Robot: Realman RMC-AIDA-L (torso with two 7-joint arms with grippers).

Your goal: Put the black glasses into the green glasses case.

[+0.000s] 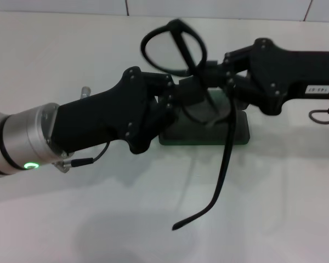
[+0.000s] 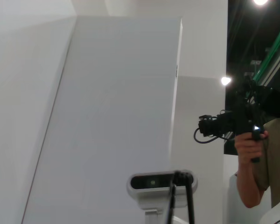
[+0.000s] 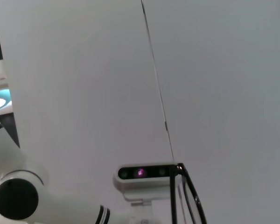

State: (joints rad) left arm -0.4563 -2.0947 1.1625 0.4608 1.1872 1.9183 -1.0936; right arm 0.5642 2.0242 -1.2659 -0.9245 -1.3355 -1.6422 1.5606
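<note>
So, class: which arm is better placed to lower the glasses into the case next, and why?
Probably the right: its end effector meets the glasses at the frame, directly above the case. The left end effector crowds the same spot.

I see the glasses (image 1: 172, 49) held up between my left tool (image 1: 181, 90) and right tool (image 1: 211, 74). The case (image 1: 205, 134) lies on the bench (image 1: 71, 219) directly beneath them.

Black glasses (image 1: 178, 52), thin glossy plastic frame with clear lenses, lying between matt black plastic fingers; green glasses case (image 1: 238, 134) showing matt beneath them on a smooth white table (image 1: 98, 219)
</note>
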